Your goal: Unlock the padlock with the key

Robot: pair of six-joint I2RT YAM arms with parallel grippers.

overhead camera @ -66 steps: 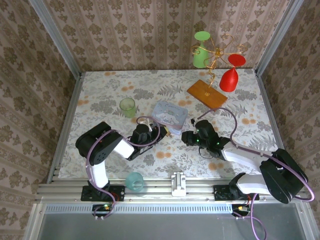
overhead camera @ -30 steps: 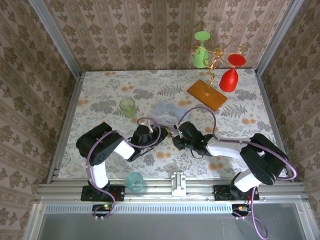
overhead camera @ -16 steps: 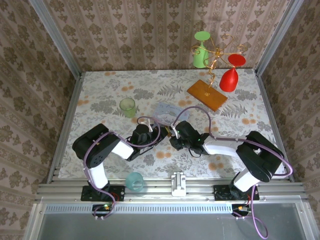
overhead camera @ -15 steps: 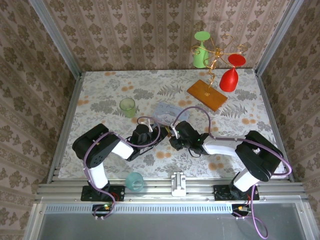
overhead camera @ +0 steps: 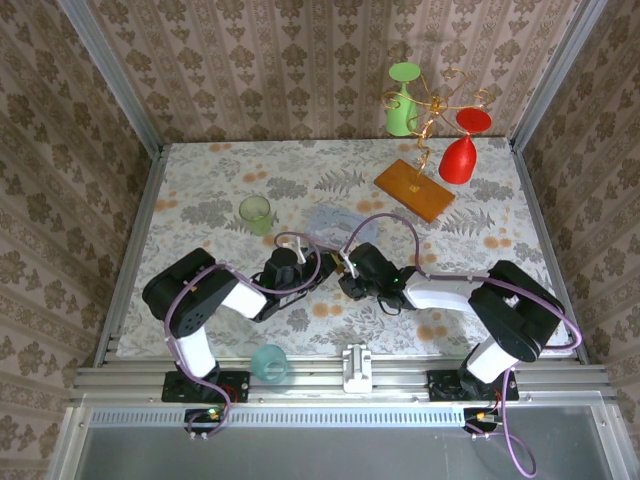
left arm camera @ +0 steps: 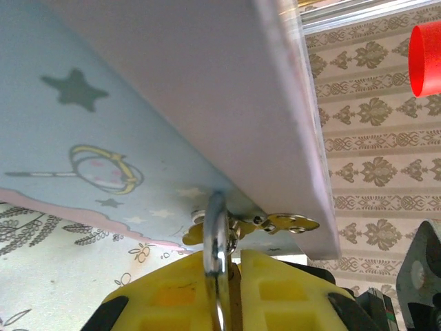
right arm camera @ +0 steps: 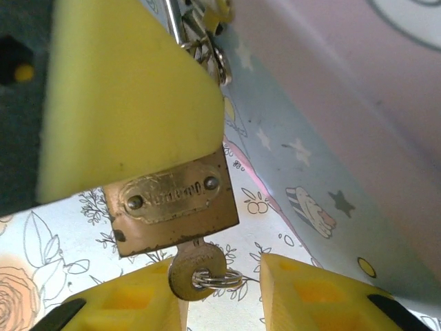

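From above, we see both arms meeting at the middle of the table (overhead camera: 200, 190), just below the pale blue box (overhead camera: 335, 218). The left fingers (overhead camera: 305, 272) and right fingers (overhead camera: 346, 283) face each other, almost touching. Here the padlock and key are too small for us to make out, and we cannot tell how the fingers stand. A green cup (overhead camera: 256, 212) stands left of the box, a teal cup (overhead camera: 268, 362) sits at the bottom edge of the table, and a wooden stand (overhead camera: 414, 188) with a green and a red glass is at the upper right.

In the left wrist view, the yellow left fingers (left arm camera: 275, 286) at the bottom edge are pressed together on the padlock (left arm camera: 216, 238). Its steel shackle rises from between them to a gold hasp (left arm camera: 289, 223) on the box (left arm camera: 172, 96), which takes up the upper left.

In the right wrist view, we see the padlock's brass body (right arm camera: 172, 203) at centre, held under a left finger (right arm camera: 131, 89) in the upper left. The key (right arm camera: 196, 267) sits in the padlock's underside, with a small ring through its head. The right fingers (right arm camera: 310, 293) at the bottom edge are spread, one on each side of the key head, and are not pinching it.
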